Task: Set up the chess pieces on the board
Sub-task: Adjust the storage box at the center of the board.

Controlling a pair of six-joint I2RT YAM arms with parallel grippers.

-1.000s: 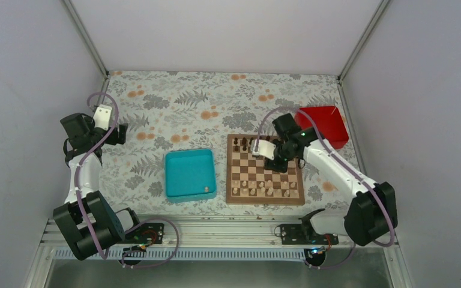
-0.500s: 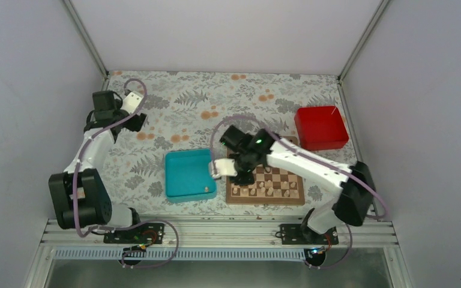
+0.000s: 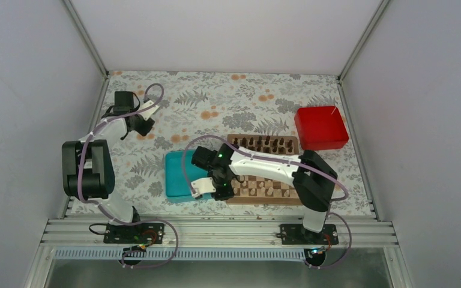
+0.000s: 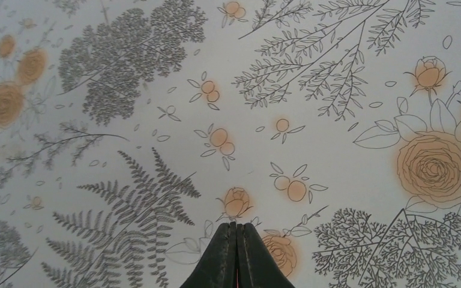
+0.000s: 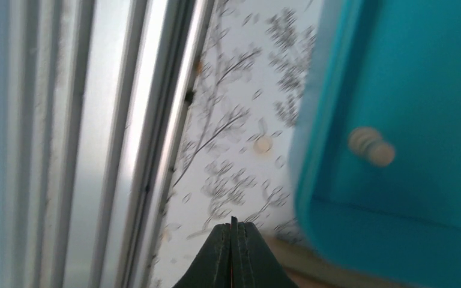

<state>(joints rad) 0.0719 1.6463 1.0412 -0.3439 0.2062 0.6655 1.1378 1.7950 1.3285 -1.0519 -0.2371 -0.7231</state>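
One square checkered wooden chessboard (image 3: 258, 200); one square teal tray (image 3: 169, 174) at its nine o'clock, holding one pale beige wooden chessman (image 5: 370, 145); one red box (image 3: 320, 127) at one o'clock; dark brown chessmen (image 3: 267, 143) too small to count.

Right arm (image 3: 264, 163) spans the board (image 3: 258, 201), blocking its middle; floral cloth (image 3: 216, 114) behind the teal tray (image 3: 177, 174) lies open

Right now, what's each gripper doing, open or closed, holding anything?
Left gripper: closed, holding nothing.
Right gripper: closed, holding nothing.
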